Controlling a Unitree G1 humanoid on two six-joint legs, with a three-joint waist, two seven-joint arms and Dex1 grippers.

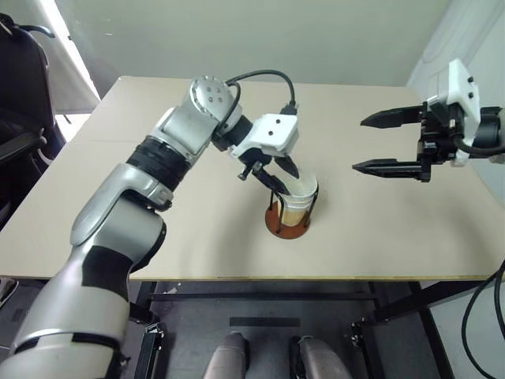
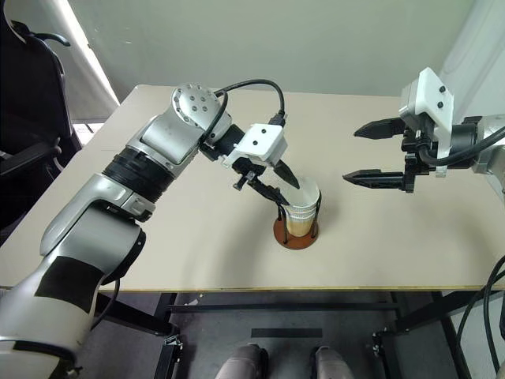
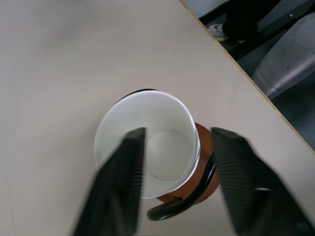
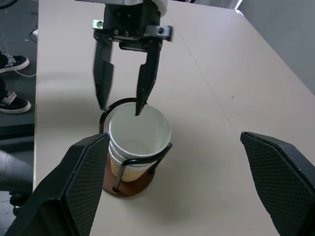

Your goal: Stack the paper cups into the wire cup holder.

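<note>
The paper cups [image 4: 139, 140] sit nested in the wire cup holder [image 4: 129, 183] on the table [image 1: 379, 229], directly below the left tool [image 4: 122, 101]. Its fingers stand apart, one over the top cup's mouth, one outside the rim, gripping nothing. The right tool [image 1: 387, 144] hangs wide open, well to the side. Thin tapered paper: light and crushable, so grip gently at the rolled rim. The wire loops are stiff and the disc base is smooth.

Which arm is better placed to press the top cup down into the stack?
Left, probably. The left gripper hangs open right over the paper cups in the wire cup holder, one finger across the rim. The right gripper stands open, well off to the side.
</note>
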